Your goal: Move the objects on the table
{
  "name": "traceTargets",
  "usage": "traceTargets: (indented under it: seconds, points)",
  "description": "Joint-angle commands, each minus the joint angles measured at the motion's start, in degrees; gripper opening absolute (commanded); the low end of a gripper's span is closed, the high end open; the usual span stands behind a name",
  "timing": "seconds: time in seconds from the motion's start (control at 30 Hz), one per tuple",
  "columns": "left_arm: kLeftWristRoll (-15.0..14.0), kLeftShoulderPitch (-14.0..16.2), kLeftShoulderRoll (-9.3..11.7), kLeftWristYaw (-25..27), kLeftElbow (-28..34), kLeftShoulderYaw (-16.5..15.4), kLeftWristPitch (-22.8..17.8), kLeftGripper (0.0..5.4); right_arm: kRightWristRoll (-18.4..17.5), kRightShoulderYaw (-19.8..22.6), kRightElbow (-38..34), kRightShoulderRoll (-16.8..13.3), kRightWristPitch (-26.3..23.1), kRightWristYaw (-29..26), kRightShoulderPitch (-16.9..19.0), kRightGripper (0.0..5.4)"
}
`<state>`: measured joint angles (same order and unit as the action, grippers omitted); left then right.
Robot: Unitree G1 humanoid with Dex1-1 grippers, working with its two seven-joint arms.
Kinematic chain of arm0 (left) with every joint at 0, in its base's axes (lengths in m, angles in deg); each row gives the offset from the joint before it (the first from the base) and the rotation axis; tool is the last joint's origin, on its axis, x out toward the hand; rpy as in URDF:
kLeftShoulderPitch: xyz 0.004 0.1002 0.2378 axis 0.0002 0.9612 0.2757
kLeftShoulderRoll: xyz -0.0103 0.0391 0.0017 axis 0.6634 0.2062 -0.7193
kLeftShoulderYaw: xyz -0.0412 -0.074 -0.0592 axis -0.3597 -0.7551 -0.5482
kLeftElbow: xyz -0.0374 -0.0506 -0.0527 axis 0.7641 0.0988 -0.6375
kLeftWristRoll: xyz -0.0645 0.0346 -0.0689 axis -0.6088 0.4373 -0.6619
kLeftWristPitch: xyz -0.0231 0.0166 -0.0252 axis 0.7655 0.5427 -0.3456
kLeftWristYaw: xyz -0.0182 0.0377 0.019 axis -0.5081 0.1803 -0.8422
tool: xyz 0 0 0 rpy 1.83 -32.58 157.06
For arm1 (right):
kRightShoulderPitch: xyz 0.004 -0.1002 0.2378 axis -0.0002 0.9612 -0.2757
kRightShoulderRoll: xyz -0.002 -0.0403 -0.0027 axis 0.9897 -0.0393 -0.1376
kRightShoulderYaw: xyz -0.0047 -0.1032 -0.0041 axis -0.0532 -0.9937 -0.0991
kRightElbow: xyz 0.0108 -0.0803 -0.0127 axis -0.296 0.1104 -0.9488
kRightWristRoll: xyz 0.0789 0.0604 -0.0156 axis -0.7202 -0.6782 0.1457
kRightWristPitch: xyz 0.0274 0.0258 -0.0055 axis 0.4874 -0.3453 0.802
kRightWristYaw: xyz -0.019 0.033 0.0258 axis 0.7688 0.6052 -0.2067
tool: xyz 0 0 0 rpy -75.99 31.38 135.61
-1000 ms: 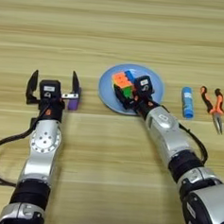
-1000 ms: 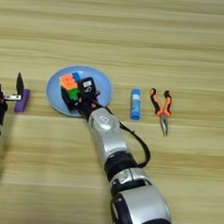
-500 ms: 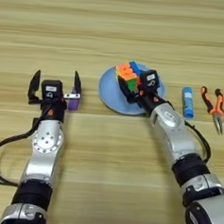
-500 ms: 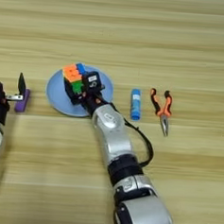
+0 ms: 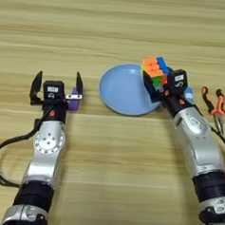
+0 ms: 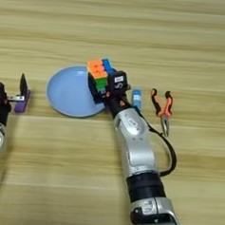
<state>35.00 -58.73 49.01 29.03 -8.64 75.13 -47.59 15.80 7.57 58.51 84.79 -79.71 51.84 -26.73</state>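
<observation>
The multicoloured puzzle cube point(image 5: 154, 71) is held above the right rim of the round light-blue plate point(image 5: 123, 90), with my right gripper point(image 5: 156, 82) shut on it. The plate lies on the wooden table point(image 5: 115, 33) with nothing in it. At the left, my left gripper point(image 5: 59, 76) stands open, its two black fingers pointing away from me. A small purple block point(image 5: 74, 103) lies on the table below its right-hand finger, partly hidden by it.
A small blue tube point(image 6: 136, 97) lies just right of the plate, close behind my right wrist. Orange-handled pliers point(image 6: 162, 107) lie further right. A black cable runs along each forearm.
My right gripper has carried the cube from the middle of the plate up and to the right, over the plate's right rim. The left arm has shifted slightly right; the purple block has not moved.
</observation>
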Motion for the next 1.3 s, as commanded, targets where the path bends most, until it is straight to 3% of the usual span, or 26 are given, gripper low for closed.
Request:
traceTargets:
  seconds: [0.03,0.3,0.6,0.9,1.3]
  points:
    - [0.3,0.1,-0.3,-0.1,0.0,0.4,-0.5,5.40,-0.5,1.1,-3.7,-1.3,-1.2,1.2,2.1,3.39]
    - [0.2,-0.1,-0.4,0.1,-0.5,0.4,-0.4,5.40,-2.1,7.4,-6.7,-5.6,-1.9,3.6,4.7,3.39]
    - [0.0,-0.3,-0.3,0.5,-1.0,0.3,-0.3,5.40,-3.4,11.7,-8.2,-8.7,-2.6,5.5,7.2,3.39]
    - [0.1,-0.7,-0.3,0.5,-1.4,0.3,-0.2,5.40,-4.0,17.3,-2.5,-12.0,-2.6,8.9,6.7,3.39]
    - [0.0,-0.9,-0.1,0.6,-1.2,0.3,-0.2,5.40,-4.6,19.7,3.9,-13.9,-1.6,10.1,6.1,3.39]
